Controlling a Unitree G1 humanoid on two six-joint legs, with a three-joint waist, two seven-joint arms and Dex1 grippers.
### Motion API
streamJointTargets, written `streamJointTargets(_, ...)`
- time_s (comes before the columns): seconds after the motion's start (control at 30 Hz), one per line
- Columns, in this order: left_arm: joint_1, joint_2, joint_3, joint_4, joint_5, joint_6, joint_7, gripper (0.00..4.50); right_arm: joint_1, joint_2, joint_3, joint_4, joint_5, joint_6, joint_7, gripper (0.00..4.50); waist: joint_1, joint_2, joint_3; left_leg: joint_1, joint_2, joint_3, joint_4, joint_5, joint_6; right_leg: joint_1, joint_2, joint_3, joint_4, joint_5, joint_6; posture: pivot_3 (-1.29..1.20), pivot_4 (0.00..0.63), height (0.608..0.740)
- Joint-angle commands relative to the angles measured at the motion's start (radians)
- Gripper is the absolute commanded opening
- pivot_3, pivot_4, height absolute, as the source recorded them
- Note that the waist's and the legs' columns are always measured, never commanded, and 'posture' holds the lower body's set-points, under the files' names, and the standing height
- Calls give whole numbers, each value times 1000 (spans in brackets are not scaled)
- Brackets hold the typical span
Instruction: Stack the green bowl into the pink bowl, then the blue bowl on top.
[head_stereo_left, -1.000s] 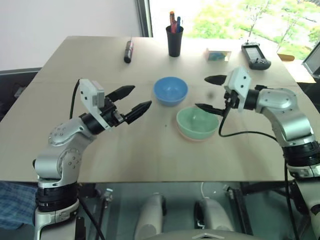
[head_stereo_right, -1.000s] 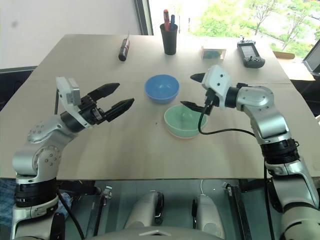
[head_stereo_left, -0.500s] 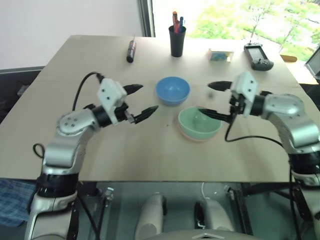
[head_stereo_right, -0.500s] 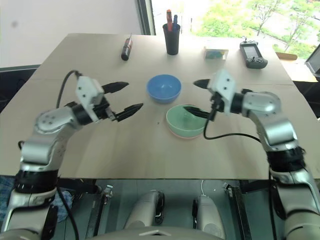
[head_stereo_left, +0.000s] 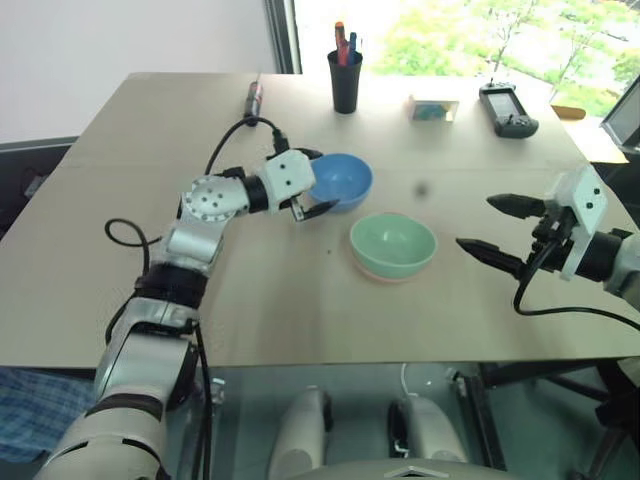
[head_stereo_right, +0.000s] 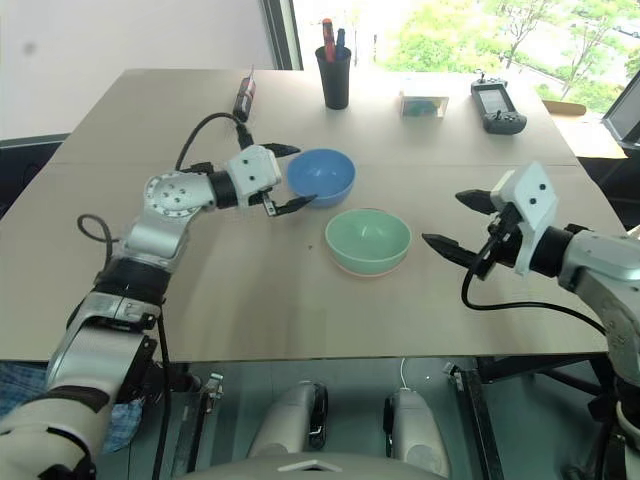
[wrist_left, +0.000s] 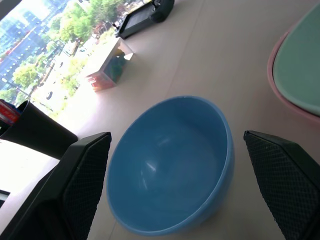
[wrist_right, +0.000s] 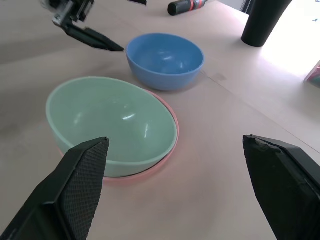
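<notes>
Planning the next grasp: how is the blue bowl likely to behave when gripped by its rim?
The blue bowl looks like thin, smooth plastic, so probably light and stiff. Its glossy wall may slip between the fingers. It sits on a narrow base, so a sideways nudge could slide or tip it.

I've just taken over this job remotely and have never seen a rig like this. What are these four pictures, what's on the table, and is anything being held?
You are seeing a two-armed humanoid robot from its own cameras. Two pictures come from its head, looking down over both arms; the other two come from cameras on each wrist, looking out between that arm's black jaws.

On the wooden table sit a small round sky-blue plastic bowl and a pale mint-green plastic bowl already nested in a salmon-pink plastic bowl, whose rim peeks out underneath. Farther back stand a black pen cup, a screwdriver, a small box and a handheld controller.

Nothing is held. The left gripper is open around the blue bowl; the right gripper is open, off to the side.
</notes>
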Motion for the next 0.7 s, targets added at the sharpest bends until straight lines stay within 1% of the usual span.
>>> streamJointTargets(0.03,-98,-13,-34,135,68,-48,-9,4493,20,-7,-82,-74,48,37,-59,4500,0,0,0,0,0,0,0,0,0,0,0,0,0,0,0,0,150,740)
streamJointTargets(0.37,-238,-98,-105,405,170,-103,-39,4493,56,-14,-156,-135,119,59,-155,4500,0,-2,1,-2,0,-1,0,-1,1,0,0,-1,-2,0,0,0,150,740)
streamJointTargets(0.57,-288,-127,-121,498,205,-139,-64,4493,107,-29,-202,-160,155,54,-169,4500,0,-3,2,-3,0,-1,0,-1,1,-1,0,-1,-2,0,0,0,150,740)
streamJointTargets(0.7,-299,-143,-130,528,223,-145,-70,4493,115,-33,-201,-159,157,41,-184,4500,-1,-3,2,-3,0,-1,0,-1,1,-1,0,-1,-2,0,0,0,150,740)
